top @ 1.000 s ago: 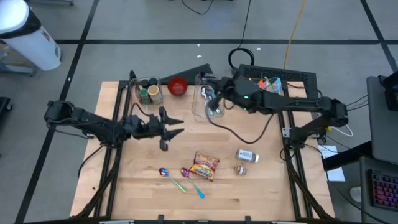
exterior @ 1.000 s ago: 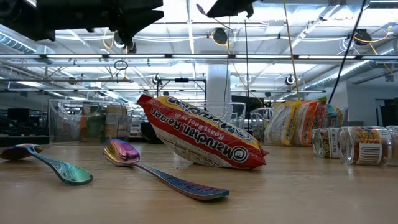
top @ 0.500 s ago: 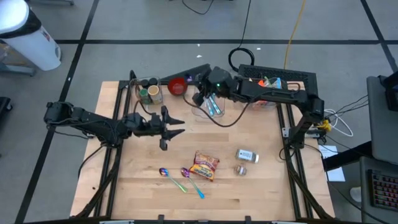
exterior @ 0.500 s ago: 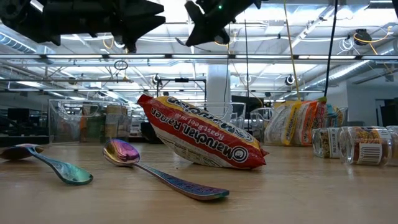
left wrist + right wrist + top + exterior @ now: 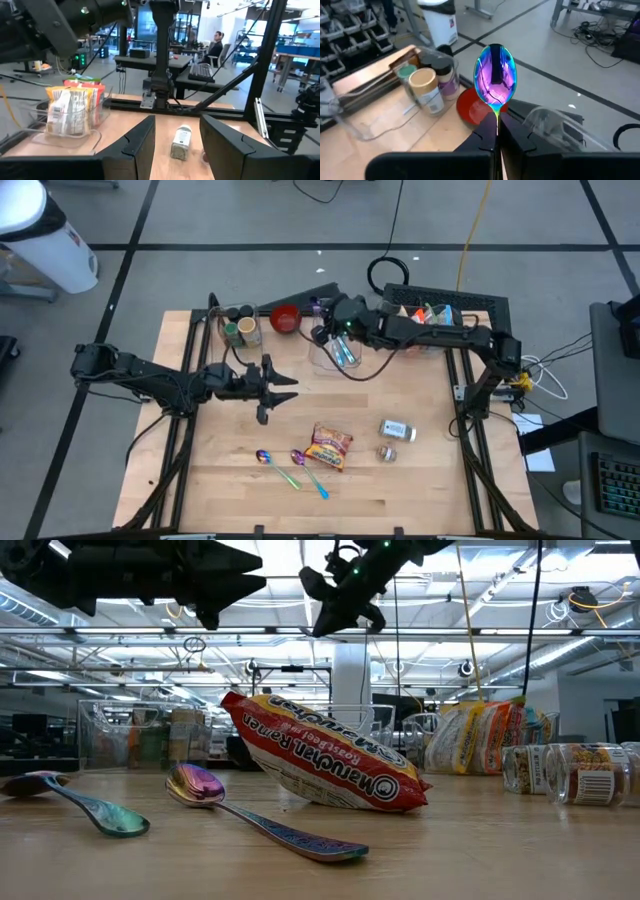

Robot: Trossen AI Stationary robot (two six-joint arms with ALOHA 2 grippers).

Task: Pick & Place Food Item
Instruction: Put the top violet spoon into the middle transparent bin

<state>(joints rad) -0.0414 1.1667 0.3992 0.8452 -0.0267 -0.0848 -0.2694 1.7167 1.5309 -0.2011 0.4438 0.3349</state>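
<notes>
Right gripper (image 5: pixel 496 131): raised above the far edge of the tabletop (image 5: pixel 420 480), near its middle — jaws clamped tight on the handle of an iridescent spoon (image 5: pixel 495 75), bowl pointing away from the wrist.

Left gripper (image 5: pixel 285 383): hovers over the left-centre of the tabletop, jaws partly apart and holding nothing; seen from its wrist, a spice jar farther off on the tabletop shows between its fingers (image 5: pixel 140 142).

Ramen packet (image 5: pixel 329 445): the food item, a red and yellow pack lying flat on the tabletop toward the near edge, about midway across.

Two more spoons (image 5: pixel 285 465): rainbow-tinted, lying side by side just left of the packet toward the near edge.

Spice jars (image 5: pixel 396 430): one on its side right of the packet, a smaller one (image 5: pixel 386 452) just nearer the front edge.

Red bowl (image 5: pixel 286 319): at the far edge, beside a clear bin (image 5: pixel 240 328) of jars near the far left corner.

Snack bags (image 5: pixel 70 107): upright in a clear container — near the far right corner.
</notes>
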